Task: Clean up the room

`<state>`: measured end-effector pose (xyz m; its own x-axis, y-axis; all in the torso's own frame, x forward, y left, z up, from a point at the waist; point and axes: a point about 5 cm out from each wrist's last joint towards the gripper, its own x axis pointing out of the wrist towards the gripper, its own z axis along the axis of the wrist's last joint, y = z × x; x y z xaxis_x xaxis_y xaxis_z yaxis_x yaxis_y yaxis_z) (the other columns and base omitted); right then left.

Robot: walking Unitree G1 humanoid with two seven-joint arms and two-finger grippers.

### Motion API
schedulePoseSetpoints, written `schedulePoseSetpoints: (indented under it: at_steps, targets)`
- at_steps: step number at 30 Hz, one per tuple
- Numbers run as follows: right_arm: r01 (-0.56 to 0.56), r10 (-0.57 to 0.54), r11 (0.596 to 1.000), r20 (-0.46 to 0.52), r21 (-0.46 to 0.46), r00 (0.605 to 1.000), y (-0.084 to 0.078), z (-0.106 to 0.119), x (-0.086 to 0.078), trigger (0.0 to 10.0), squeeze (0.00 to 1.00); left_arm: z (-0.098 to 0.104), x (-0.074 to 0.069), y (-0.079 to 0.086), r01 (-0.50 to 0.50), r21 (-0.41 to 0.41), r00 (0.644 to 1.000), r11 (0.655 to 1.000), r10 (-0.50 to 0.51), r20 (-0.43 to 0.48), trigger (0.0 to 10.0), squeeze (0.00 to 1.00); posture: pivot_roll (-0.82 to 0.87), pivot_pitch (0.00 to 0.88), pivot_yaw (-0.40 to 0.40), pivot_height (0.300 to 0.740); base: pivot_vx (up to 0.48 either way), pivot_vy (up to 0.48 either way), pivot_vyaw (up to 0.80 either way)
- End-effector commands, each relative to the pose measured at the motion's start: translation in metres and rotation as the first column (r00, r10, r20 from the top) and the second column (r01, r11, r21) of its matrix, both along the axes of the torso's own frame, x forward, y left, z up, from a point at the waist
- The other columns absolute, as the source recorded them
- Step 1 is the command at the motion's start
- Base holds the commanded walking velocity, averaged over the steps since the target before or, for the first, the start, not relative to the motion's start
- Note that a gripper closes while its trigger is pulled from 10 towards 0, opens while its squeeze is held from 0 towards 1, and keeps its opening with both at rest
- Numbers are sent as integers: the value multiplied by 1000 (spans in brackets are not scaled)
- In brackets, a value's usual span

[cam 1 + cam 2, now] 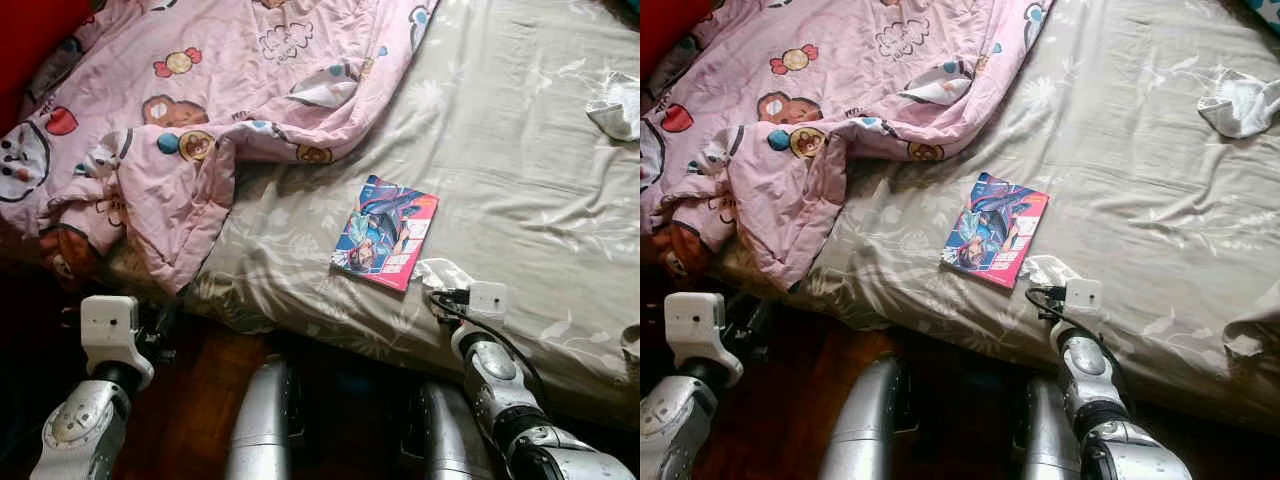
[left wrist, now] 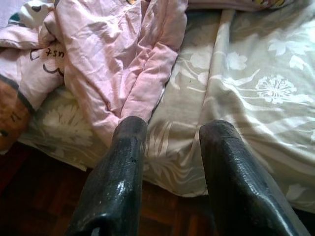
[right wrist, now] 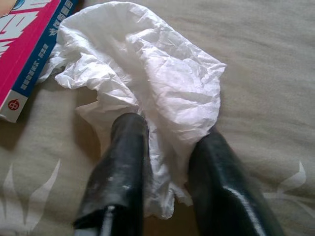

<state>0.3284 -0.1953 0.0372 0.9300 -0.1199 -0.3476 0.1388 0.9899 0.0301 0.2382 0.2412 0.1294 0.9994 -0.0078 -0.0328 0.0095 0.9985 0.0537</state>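
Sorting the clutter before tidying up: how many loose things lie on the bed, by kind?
Pink cartoon-print quilt: 1
Pink-and-blue illustrated comic book: 1
Crumpled white tissue, between the right hand's fingers: 1
White crumpled cloth at the far edge: 1
Total: 4

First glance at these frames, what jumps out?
The bright comic book lying flat mid-bed on the beige floral sheet. Beside it, the right gripper straddles a crumpled white tissue. A pink cartoon quilt is heaped over the bed's left side.

Blanket (image 1: 200, 110) on bed (image 1: 520, 190) left, book (image 1: 385, 232) mid w/ tissue (image 3: 147, 83) just right, cloth (image 1: 618, 106) far right.
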Motion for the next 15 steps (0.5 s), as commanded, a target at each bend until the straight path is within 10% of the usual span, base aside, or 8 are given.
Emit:
schedulePoseSetpoints:
  at_steps: [1, 15]
  targets:
    - [-1, 2, 1000, -35, 12, 999, 2, -10, -7, 0, 0, -7, -8, 10, -37, -7, 999, 999, 37, -35, 10000, 0, 208, 439, 111, 636, 0, 0, 0]
    - [0, 0, 1000, -7, 17, 1000, 0, -5, -4, 0, 0, -22, 0, 17, -89, -46, 994, 995, 86, -63, 10000, 0, 168, 366, 82, 636, 0, 0, 0]
